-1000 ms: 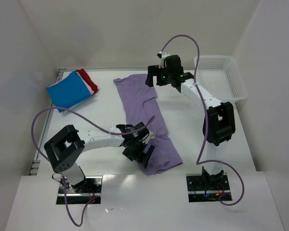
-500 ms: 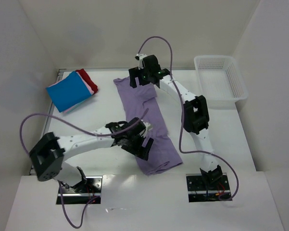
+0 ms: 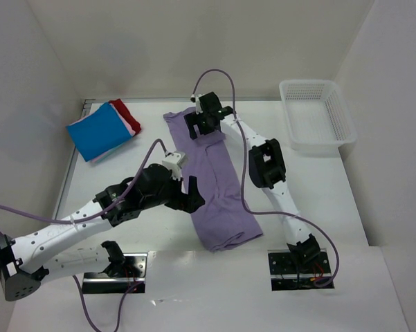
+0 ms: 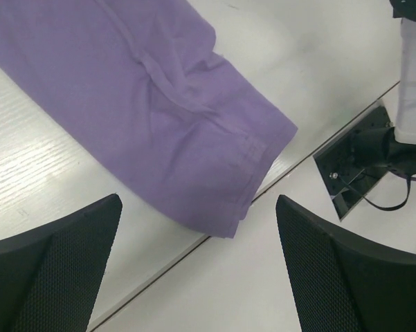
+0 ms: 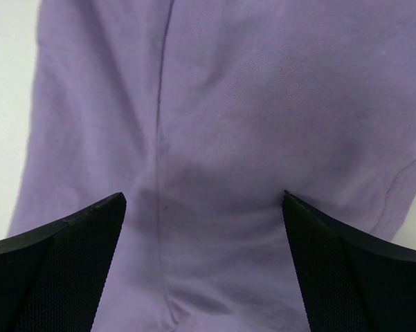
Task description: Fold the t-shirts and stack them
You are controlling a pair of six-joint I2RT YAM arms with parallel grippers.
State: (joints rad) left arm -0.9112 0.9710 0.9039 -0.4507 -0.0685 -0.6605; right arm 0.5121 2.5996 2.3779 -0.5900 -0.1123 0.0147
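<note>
A lavender-purple t-shirt (image 3: 218, 187) lies folded into a long strip down the middle of the table. Its hem end (image 4: 221, 173) fills the top of the left wrist view, and its upper part (image 5: 249, 104) fills the right wrist view. My left gripper (image 3: 190, 192) hovers open at the strip's left edge, holding nothing. My right gripper (image 3: 202, 128) stands open over the strip's far end, fingertips close to the cloth, nothing between them. At the back left lies a stack of folded t-shirts: blue (image 3: 97, 130) on top, pink (image 3: 133, 124) and red (image 3: 127, 111) edges showing.
A white mesh basket (image 3: 317, 114) sits at the back right. White walls close in the table on three sides. The near table edge (image 4: 159, 266) runs just below the shirt's hem. The right arm's base plate (image 4: 363, 162) is at the near right.
My left arm lifted and its gripper moved up from the strip's lower part to its left edge. My right gripper shifted slightly left and came down over the shirt's far end.
</note>
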